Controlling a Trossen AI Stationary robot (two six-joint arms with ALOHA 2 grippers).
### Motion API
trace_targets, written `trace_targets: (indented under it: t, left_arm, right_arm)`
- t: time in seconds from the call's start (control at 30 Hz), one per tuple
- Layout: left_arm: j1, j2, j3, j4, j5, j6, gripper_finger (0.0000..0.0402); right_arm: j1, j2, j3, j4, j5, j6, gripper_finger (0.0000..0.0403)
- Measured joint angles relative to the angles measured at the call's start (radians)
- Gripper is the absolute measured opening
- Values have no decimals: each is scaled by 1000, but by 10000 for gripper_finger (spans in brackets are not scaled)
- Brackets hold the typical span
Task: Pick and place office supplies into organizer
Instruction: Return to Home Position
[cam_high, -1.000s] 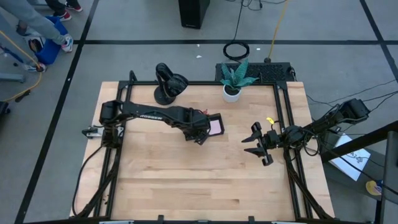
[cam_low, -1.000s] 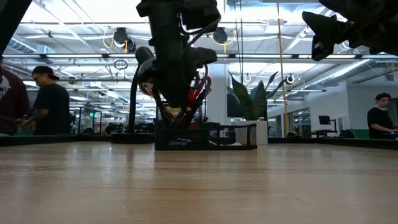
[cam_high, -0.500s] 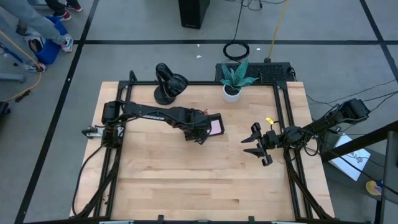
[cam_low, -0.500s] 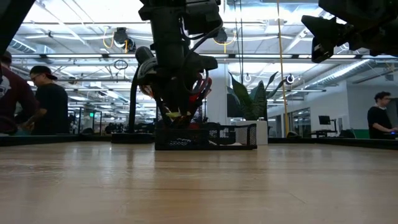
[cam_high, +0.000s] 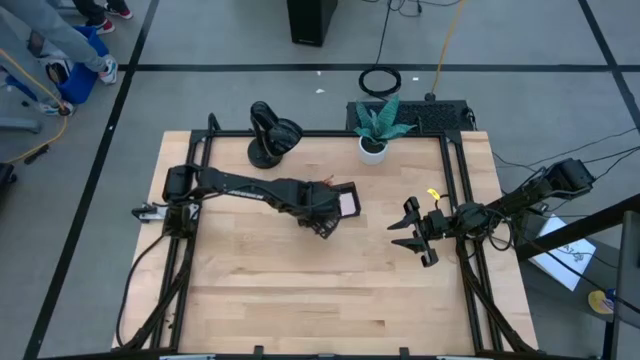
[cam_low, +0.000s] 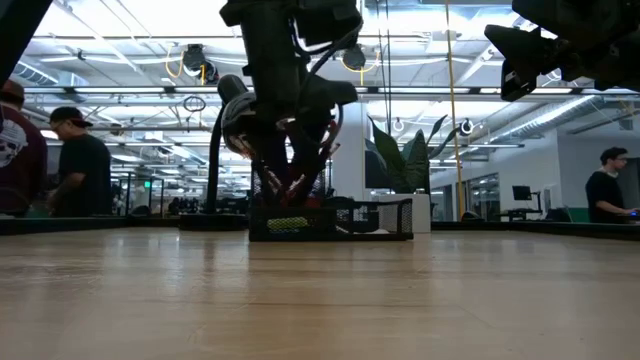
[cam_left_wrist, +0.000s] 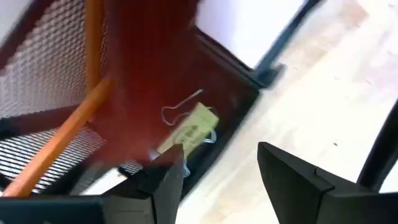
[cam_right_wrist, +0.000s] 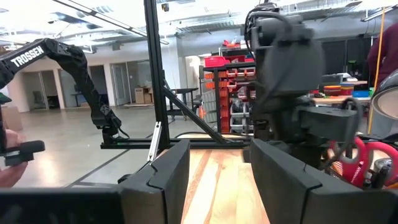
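1. Now the left gripper (cam_left_wrist: 221, 152) hovers right above the organizer (cam_low: 380, 221), fingers apart and empty.
2. Directly below it, the yellow-green piece (cam_left_wrist: 191, 126) lies in the organizer, beside an orange pencil (cam_left_wrist: 65, 134) and the blurred red-handled scissors (cam_left_wrist: 146, 74).
3. Well apart from the organizer, the right gripper (cam_high: 404, 226) is partly open, gripping nothing.

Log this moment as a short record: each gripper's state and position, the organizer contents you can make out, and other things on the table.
left gripper: open, empty, directly over the organizer
right gripper: open, empty, raised near the table's right side
organizer contents seen: pink sticky-note pad, orange pencil, yellow-green piece, red scissors (blurred)
other things: white plant pot and black lamp-like object at the back edge
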Motion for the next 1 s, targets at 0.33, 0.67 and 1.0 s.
trace_targets:
  t: [0.33,0.67,1.0]
  left_arm:
    - [-230,0,-1,69,-207,167,212]
    - [-439,-96,0,237,-530,263,212]
    - [-578,-106,-122,515,-635,382,212]
  right_arm:
    - [0,0,0,0,0,0,160]
    - [0,-1,0,-13,0,0,160]
    - [0,0,0,-22,0,0,160]
